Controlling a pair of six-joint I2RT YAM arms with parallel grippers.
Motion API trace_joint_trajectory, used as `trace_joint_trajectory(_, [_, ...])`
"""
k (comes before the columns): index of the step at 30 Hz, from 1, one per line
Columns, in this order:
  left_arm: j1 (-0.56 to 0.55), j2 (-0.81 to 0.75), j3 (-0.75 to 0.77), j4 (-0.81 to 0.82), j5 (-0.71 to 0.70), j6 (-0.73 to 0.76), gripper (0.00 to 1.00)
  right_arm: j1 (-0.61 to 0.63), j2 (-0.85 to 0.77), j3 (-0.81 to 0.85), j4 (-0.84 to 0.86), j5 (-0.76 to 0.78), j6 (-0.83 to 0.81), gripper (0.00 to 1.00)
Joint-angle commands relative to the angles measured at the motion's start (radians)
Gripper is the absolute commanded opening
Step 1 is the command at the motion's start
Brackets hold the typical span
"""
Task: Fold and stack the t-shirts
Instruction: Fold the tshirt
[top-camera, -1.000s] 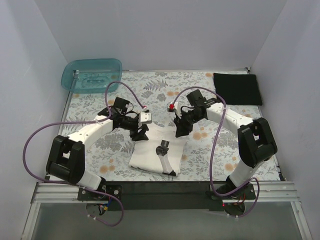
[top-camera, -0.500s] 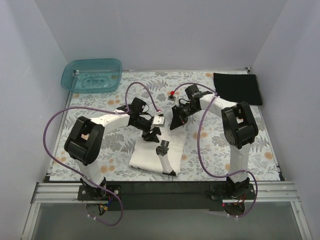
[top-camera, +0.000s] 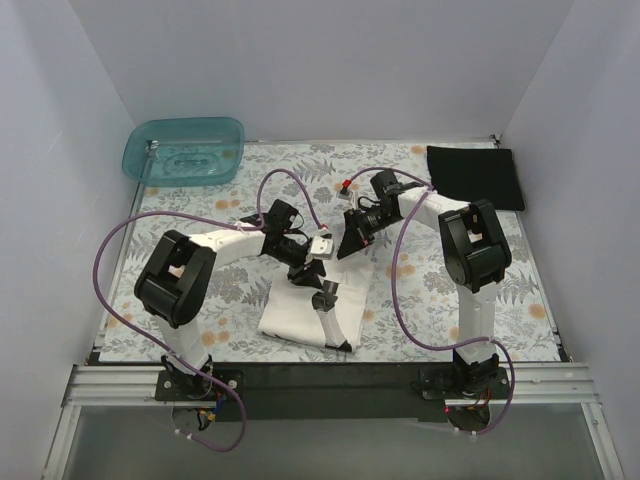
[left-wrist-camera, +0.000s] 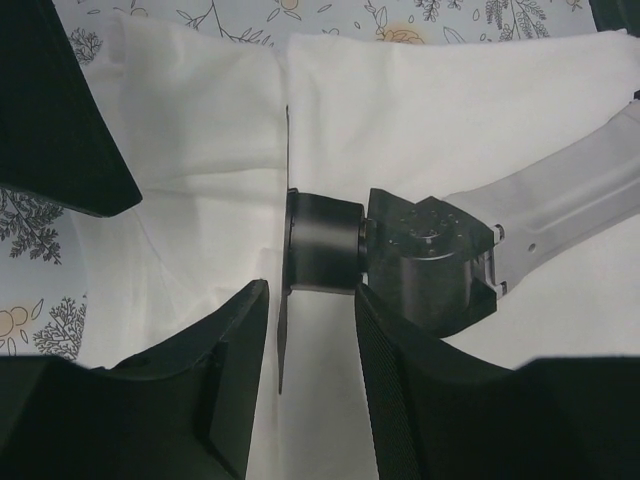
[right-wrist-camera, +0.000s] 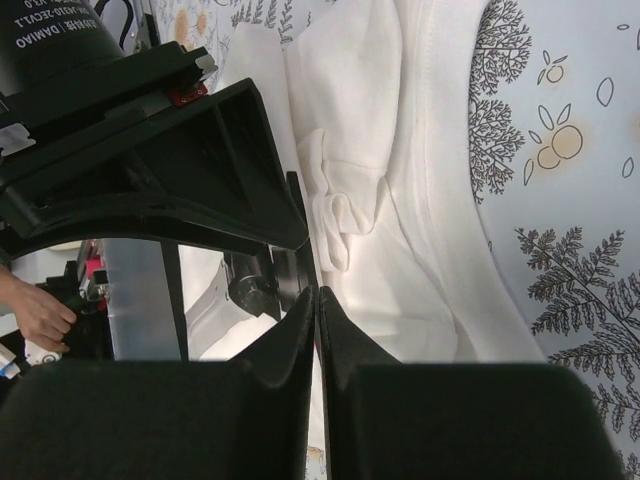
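Robotics laboratory test cell: plain white panel walls enclose a floral-clothed desk; two arm bases bolted to an aluminium rail at its near edge; purple cables loop freely.

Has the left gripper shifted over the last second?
Yes. The left gripper has moved rightward in the top view, farther from the teal tub, over the cream-white t-shirt.

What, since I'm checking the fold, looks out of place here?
The grey-and-black robot arm on the folded cream-white fabric t-shirt is only a printed picture, not out of place. The shirt's fabric does pucker beside its centre crease.
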Motion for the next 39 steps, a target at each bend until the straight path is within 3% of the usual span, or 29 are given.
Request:
trace_joint_trajectory(1, [-0.011,-0.004,-0.018,0.011,0.013,0.014,0.38,-0.009,0.003,0.029,0.011,-0.039,0.009,0.08])
trace_joint_trajectory(7, [-0.015,-0.002,-0.018,0.011,0.013,0.014,0.28,-0.018,0.001,0.02,0.01,-0.042,0.006,0.08])
trace_joint_trajectory(11, [-0.02,-0.016,-0.03,0.013,0.01,0.032,0.13,-0.023,0.006,0.029,0.011,-0.043,0.006,0.08])
trace_joint_trajectory(18, [-0.041,-0.071,-0.077,0.037,-0.014,0.038,0.0,-0.018,0.023,0.049,0.019,-0.072,0.032,0.08])
trace_joint_trajectory(26, [-0.1,-0.263,-0.249,0.243,-0.119,0.031,0.0,0.023,0.055,0.066,0.014,-0.124,0.046,0.08])
trace_joint_trajectory(39, [-0.132,-0.376,-0.318,0.316,-0.174,0.061,0.0,0.097,0.168,0.09,-0.019,-0.14,-0.044,0.08])
